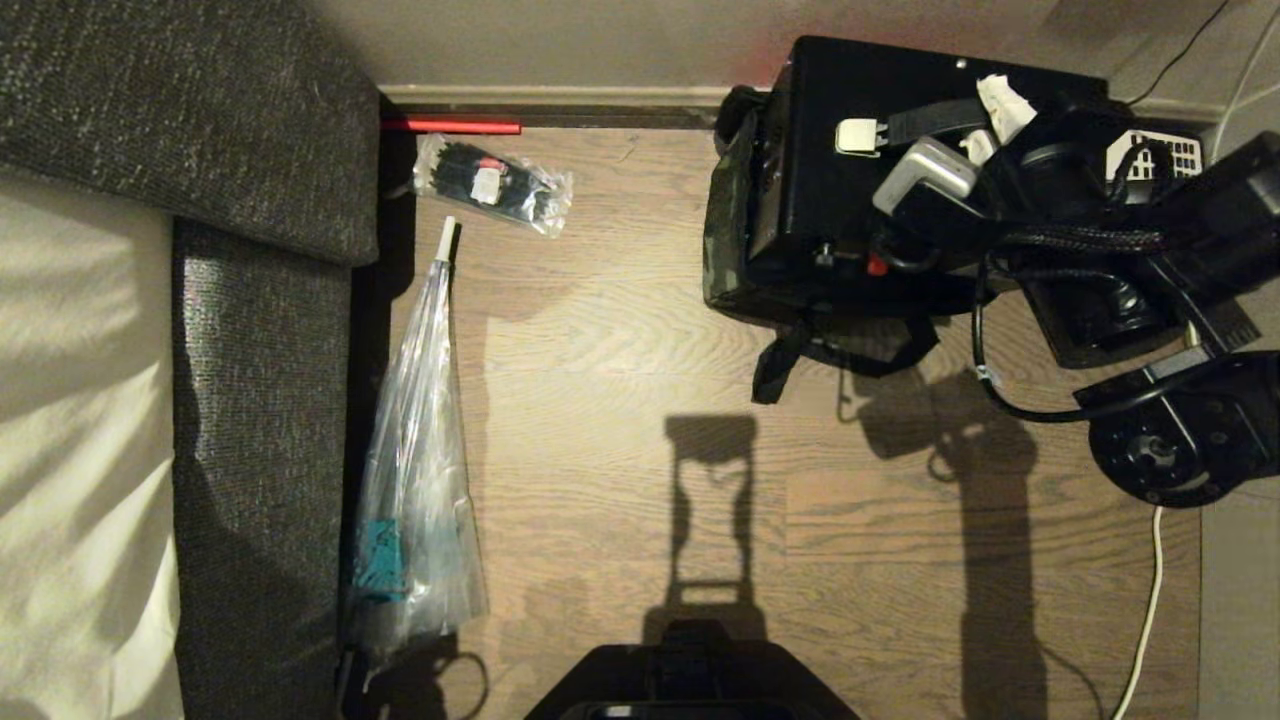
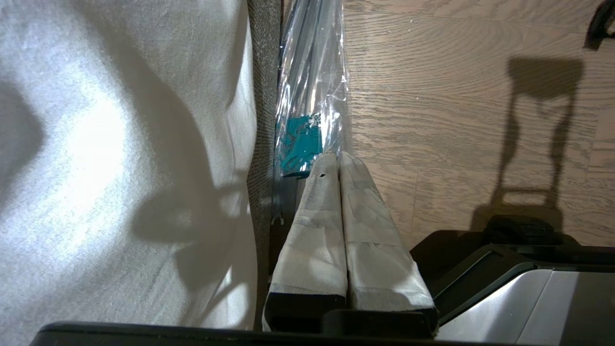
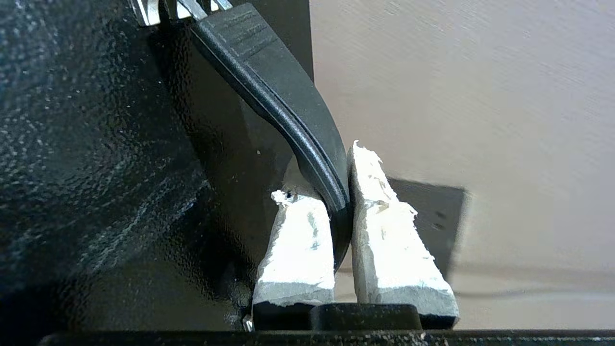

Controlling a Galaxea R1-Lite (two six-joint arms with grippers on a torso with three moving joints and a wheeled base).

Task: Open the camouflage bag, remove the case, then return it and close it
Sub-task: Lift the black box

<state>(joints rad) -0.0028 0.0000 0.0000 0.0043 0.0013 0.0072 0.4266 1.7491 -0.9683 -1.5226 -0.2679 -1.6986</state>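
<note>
The black case (image 1: 830, 190) is at the top right of the head view, near the wall. My right gripper (image 1: 1000, 105) is shut on its dark top handle (image 3: 288, 105), which has a whitish end (image 1: 858, 135). The white padded fingers (image 3: 384, 230) pinch the handle beside the case's black wall (image 3: 96, 168). The camouflage bag (image 1: 722, 225) shows only as a strip along the case's left side, with black straps (image 1: 800, 360) trailing on the floor. I cannot tell whether the case still sits in the bag. My left gripper (image 2: 338, 161) is parked, shut and empty, low beside the sofa.
A grey sofa (image 1: 270, 150) with a white sheet (image 1: 70, 450) fills the left. Beside it lie a plastic-wrapped umbrella (image 1: 420, 450), a packet of black ties (image 1: 495, 185) and a red stick (image 1: 455, 126). A white cable (image 1: 1150, 600) runs at the right, and a white slotted panel (image 1: 1165, 150) shows behind the arm.
</note>
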